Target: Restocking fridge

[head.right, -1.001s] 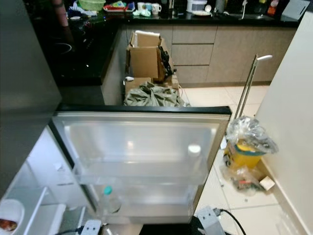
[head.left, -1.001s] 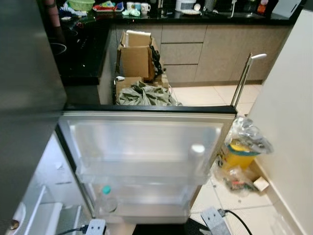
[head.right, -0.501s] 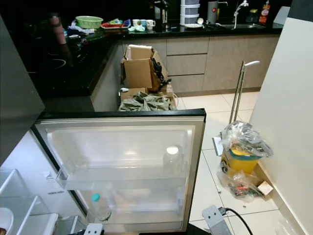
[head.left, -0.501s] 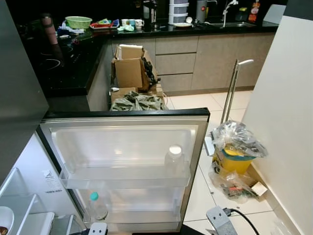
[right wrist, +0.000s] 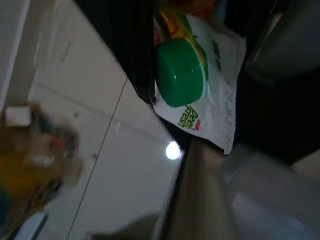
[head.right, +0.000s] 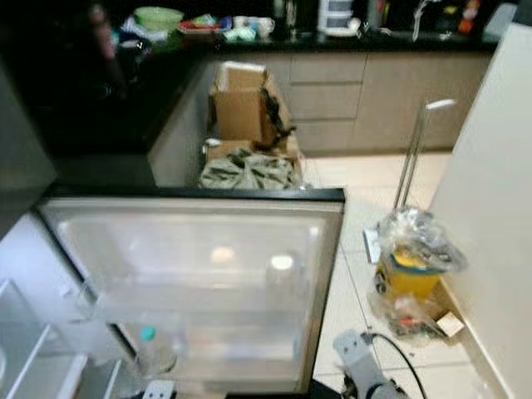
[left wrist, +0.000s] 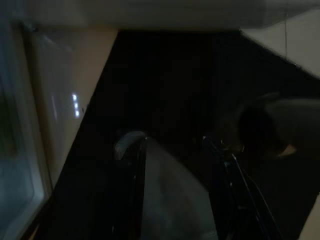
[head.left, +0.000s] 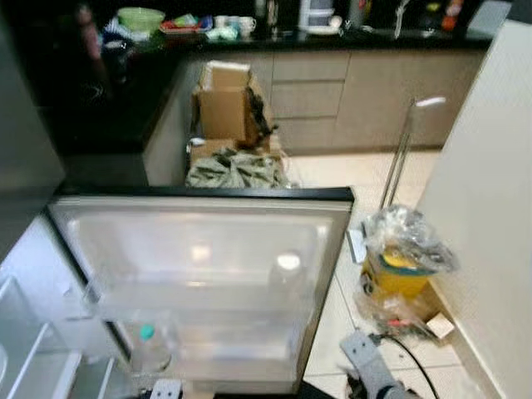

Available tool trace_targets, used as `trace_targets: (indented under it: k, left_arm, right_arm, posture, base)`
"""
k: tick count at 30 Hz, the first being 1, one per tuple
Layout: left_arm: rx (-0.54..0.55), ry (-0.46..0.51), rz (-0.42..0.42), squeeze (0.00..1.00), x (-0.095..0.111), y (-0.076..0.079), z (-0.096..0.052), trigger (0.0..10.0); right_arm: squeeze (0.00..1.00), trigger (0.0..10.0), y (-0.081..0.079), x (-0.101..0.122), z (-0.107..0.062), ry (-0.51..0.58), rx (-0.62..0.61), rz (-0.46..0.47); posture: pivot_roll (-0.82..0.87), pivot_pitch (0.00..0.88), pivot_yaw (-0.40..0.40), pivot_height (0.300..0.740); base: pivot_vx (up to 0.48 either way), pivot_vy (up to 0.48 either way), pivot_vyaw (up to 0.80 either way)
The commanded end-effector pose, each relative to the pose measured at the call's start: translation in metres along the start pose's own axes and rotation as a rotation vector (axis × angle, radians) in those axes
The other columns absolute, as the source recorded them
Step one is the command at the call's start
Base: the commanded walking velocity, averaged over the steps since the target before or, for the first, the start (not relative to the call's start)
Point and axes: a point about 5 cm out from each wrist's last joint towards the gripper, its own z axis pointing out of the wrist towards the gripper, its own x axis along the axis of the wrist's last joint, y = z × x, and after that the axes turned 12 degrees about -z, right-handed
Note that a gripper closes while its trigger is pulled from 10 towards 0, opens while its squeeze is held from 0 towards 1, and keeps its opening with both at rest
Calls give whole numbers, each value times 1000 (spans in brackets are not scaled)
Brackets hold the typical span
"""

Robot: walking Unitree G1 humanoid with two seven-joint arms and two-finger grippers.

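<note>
Two risks we log: the right gripper (right wrist: 165, 75), clamped on the green-capped carton (right wrist: 195, 75) low at our right, may clip the open fridge door (head.left: 199, 249) edge or its bottles; open floor (head.left: 332, 166) lies right, bagged bin (head.left: 403, 258) crowding; left gripper (left wrist: 175, 165) state unreadable.
</note>
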Motion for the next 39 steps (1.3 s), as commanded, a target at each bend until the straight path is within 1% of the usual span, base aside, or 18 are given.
trace_targets:
  k: [1, 2, 4, 7, 8, 11, 12, 14, 17, 19, 22, 25, 26, 28, 30, 31, 32, 39]
  left_arm:
    - [17, -3, -3, 0, -2, -4, -2, 10000]
    - [17, -3, -3, 0, -2, -4, -2, 10000]
    - [20, 2, -3, 0, -2, -5, -2, 10000]
    - [21, 3, -3, 0, -1, -5, -2, 10000]
    - [23, 5, 3, 0, -1, -6, -2, 10000]
    - [24, 5, 5, 0, -1, -6, -2, 10000]
    - [24, 7, 9, 0, 0, -6, -3, 10000]
    - [23, 15, 18, 0, 2, -7, -3, 10000]
    - [23, 18, 18, 0, 2, -7, -3, 10000]
    - [20, 31, 20, 0, 5, -8, -3, 10000]
    - [21, 68, 12, 0, 14, -13, -5, 10000]
    - [24, 75, 13, 0, 17, -16, -6, 10000]
    - [25, 79, 15, 0, 18, -17, -7, 10000]
    - [25, 79, 15, 0, 18, -17, -7, 10000]
    - [13, 119, 13, 0, 26, -18, -8, 10000]
    - [13, 119, 13, 0, 26, -18, -8, 10000]
    - [0, 148, 11, 0, 32, -17, -8, 10000]
    - [-23, 187, 19, 0, 44, -16, -8, 10000]
  right_arm:
    - [0, 10000, -6, 9, 2, 63, 50, 17]
    - [0, 10000, -6, 9, 2, 63, 50, 17]
    - [0, 10000, -10, 20, 4, 127, 133, 47]
    - [0, 10000, -11, 24, 5, 149, 157, 53]
    - [0, 10000, -12, 38, 7, 218, 236, 64]
    - [0, 10000, -12, 43, 7, 246, 269, 69]
    - [0, 10000, -13, 50, 7, 283, 318, 71]
    - [0, 10000, -15, 60, 6, 354, 408, 23]
    - [0, 10000, -16, 64, 5, 377, 435, 1]
    - [0, 10000, -16, 69, 4, 410, 473, -39]
    - [0, 10000, -15, 87, 0, 492, 546, -192]
    - [0, 10000, -15, 96, -2, 533, 566, -249]
    - [0, 10000, -14, 102, -3, 555, 571, -260]
    - [0, 10000, -14, 102, -3, 555, 571, -260]
    - [0, 10000, -9, 122, -5, 629, 553, -283]
    - [0, 10000, -9, 122, -5, 629, 553, -283]
    - [0, 10000, -7, 131, -6, 665, 543, -291]
    - [0, 10000, -9, 137, -8, 691, 548, -315]
  posture:
    - [-56, 0, -9, 740]
    - [-56, 0, -9, 740]
    - [-54, 0, -9, 740]
    - [-54, 0, -9, 740]
    - [-54, 0, -9, 740]
    - [-54, 0, -9, 740]
    - [-55, 0, -8, 740]
    - [-55, 0, -9, 740]
    - [-56, 0, -8, 740]
    - [-55, 0, -7, 740]
    - [-55, 0, -8, 740]
    - [-55, 0, -7, 740]
    - [-53, 0, -7, 740]
    - [-53, 0, -7, 740]
    - [-51, 0, -9, 740]
    - [-51, 0, -9, 740]
    - [-51, 0, -9, 740]
    - [-50, 0, -12, 740]
  base:
    - [0, 0, 0]
    - [0, 0, 0]
    - [0, 0, 0]
    - [0, 0, 0]
    - [0, 0, 0]
    - [0, 0, 0]
    - [0, 0, 0]
    - [0, 0, 0]
    - [0, 0, 0]
    - [0, 0, 0]
    - [0, 0, 0]
    - [0, 0, 0]
    - [0, 0, 0]
    - [0, 0, 0]
    - [0, 0, 0]
    - [0, 0, 0]
    - [0, 0, 0]
    - [0, 0, 0]
